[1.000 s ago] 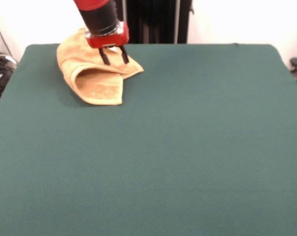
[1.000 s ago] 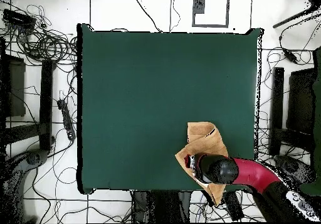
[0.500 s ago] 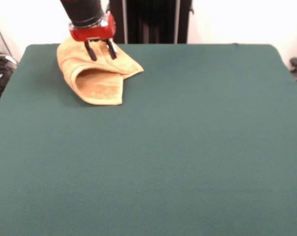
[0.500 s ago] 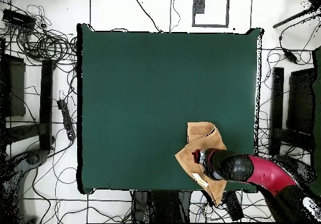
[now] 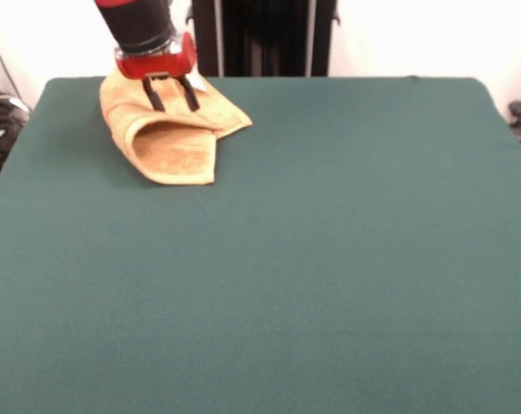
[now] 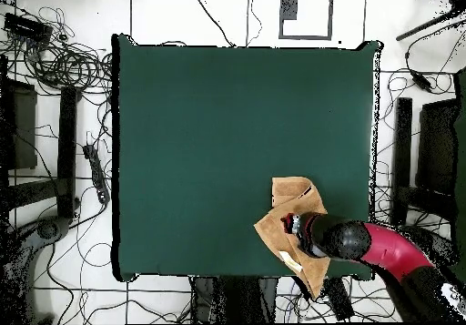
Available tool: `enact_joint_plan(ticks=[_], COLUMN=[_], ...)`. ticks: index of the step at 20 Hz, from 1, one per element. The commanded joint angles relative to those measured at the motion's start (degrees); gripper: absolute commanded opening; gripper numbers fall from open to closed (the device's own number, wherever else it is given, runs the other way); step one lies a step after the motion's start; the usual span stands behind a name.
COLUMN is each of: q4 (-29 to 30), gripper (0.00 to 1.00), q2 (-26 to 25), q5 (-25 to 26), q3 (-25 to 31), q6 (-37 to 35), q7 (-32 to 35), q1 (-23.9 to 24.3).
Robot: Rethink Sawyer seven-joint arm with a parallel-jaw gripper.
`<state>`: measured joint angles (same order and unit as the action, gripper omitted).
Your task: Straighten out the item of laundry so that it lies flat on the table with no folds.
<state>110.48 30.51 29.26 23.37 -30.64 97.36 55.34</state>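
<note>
Dark green cloth across the table (image 5: 329, 259), bare through the near and middle stretches in the front view. Farther back, toward the far left corner, a mustard-yellow towel (image 5: 170, 138) lay crumpled, one flap doubled over into a rounded fold with its open pocket facing the camera, a pointed corner reaching out to the right. Rear edge of the towel lay at the table's far rim, apparently hanging over it. Directly above the towel's back part hung the gripper (image 5: 170, 95), two thin black fingers (image 5: 154, 97) spread apart, nothing between them, tips just over or touching the cloth; contact could not be told. Behind it, red collar and black wrist of the arm (image 5: 140, 21), leaning up out of the top edge. From overhead, same towel (image 6: 289, 219) near the table's (image 6: 227, 139) bottom-right edge, the arm (image 6: 364, 244) reaching in from the right, a small white tag (image 6: 289, 260) just visible at the towel's lower edge.
</note>
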Motion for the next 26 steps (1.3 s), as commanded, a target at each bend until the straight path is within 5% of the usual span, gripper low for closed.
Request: enact_joint_plan(ticks=[1, 13, 26], q4=[-7.8, -14.7, -15.5], gripper=[1.0, 1.0, 1.0], q2=[-8.5, -16.5, -19.0], q5=[1.7, 4.7, 5.5], q3=[2.5, -2.0, -4.6], q6=[4.0, 8.8, 12.7], q7=[0.4, 2.5, 3.5], q1=[-4.7, -9.3, -10.2])
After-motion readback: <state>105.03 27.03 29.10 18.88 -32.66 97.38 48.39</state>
